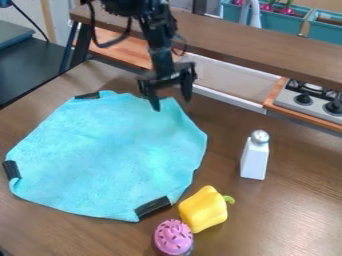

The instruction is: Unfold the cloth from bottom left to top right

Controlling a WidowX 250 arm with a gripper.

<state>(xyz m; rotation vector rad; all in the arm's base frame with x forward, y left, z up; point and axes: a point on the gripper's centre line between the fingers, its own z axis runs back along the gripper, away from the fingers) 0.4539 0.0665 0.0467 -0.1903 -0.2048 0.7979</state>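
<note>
While the toy cupcake w/ pink frosting & dark sprinkles [174, 237] sits nearest the cam, at the tbl's near edge of view, the yellow toy bell pepper [203, 210] lies just beyond, its green stem pointing to view R; can't tell if the two touch. Pepper's also right by the cloth's near R edge.

The turquoise cloth [110, 155] is on the brown wood-grain tabletop [294, 200], mid-to-L of view, spread mostly flat in a rounded, many-sided shape, w/ a few soft wrinkles. Black strips show at its rim: near strip [152, 206] close to the pepper, L strip [11, 170], far strip [87, 95].

White shaker w/ silver top [254, 159] stands upright R of the cloth, well apart from it.

At the cloth's far edge, the black gripper [171, 103] hangs pointing down, jaws wide apart, nothing seen btwn them. One fingertip overlaps the cloth in view, other's past its far R edge; can't tell re: contact.

Behind: white sink [227, 80], stove w/ black knobs [310, 100] at R, brown ledge [267, 52], then teal planters [284, 24] at top R.
</note>
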